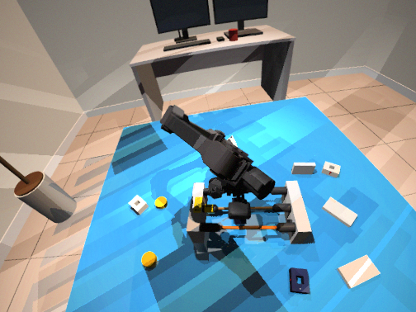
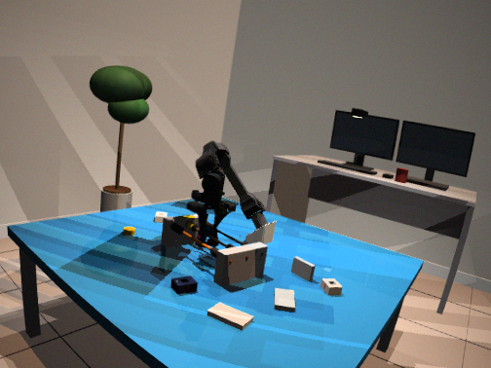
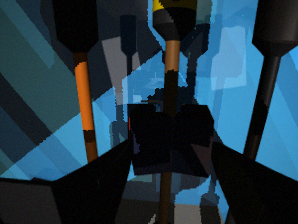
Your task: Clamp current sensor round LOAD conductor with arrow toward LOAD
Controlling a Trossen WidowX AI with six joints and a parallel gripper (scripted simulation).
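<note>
The dark split-core sensor sits round the middle orange conductor of a rig with two white end plates. That conductor carries a yellow collar at its left end. My gripper reaches down from above and is shut on the sensor, one finger on each side. A second orange conductor runs in front and a dark one behind. I cannot see the sensor's arrow or its latch.
White blocks lie right of the rig and a dark blue block in front of its right end. A white cube and two yellow discs lie to its left. A desk with monitors stands behind the table.
</note>
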